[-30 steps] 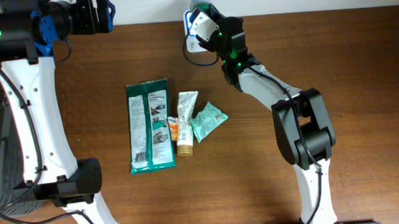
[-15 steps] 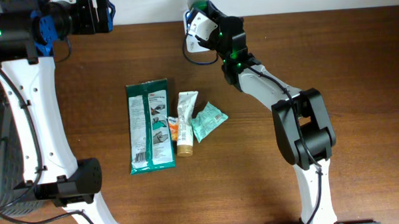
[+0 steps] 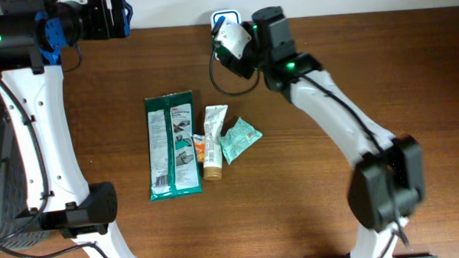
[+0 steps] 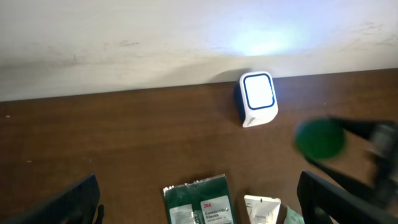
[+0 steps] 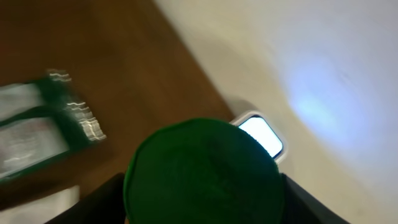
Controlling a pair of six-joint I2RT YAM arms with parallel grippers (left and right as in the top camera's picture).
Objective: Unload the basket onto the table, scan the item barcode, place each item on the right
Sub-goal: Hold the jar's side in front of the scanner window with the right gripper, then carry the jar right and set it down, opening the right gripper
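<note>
Brown tabletop (image 3: 136, 71) – right gripper (image 3: 238, 44) clasps a round green-capped item (image 5: 202, 168), left gripper (image 4: 200, 202) gapes wide

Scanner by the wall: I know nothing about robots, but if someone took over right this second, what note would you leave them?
Left hand: open, empty, up at the far left of the table.
Right hand: seems closed on a green-capped item, held just in front of the glowing scanner by the wall.
Mid-table: gloves pack, tube and teal sachet lie side by side, neither hand near them.
Done: one item brought to the scanner.
Left: whether it has scanned cannot be told; probably the others follow.
</note>
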